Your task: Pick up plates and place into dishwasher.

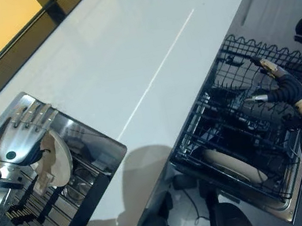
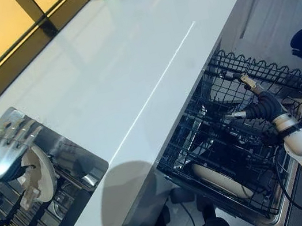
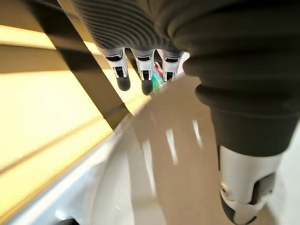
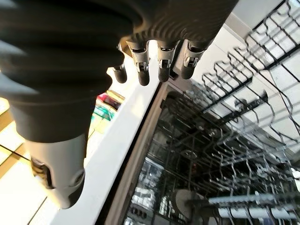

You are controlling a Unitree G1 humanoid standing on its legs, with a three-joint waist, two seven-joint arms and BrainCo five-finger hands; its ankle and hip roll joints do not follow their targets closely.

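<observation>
Now left robot hand (image 1: pixel 24 141) around plate (image 1: pixel 54 159).

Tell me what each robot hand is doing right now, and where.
The left robot hand is open around a beige plate's upper rim, over the sink rack, not yet gripping it. The right robot hand hangs open over the dishwasher rack, holding nothing.

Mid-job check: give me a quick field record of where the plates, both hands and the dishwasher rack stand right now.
left hand: over the drying rack at the sink, fingers open around a plate's rim, not yet gripping it
plate at left hand, not yet held: beige, standing on edge in the sink rack
right hand: open, holding nothing, above the dishwasher rack
dishwasher rack: black wire, pulled out
plate already loaded: lying in the rack's near end
countertop: white, between sink and dishwasher
step pending: plate not yet gripped or moved to dishwasher
</observation>
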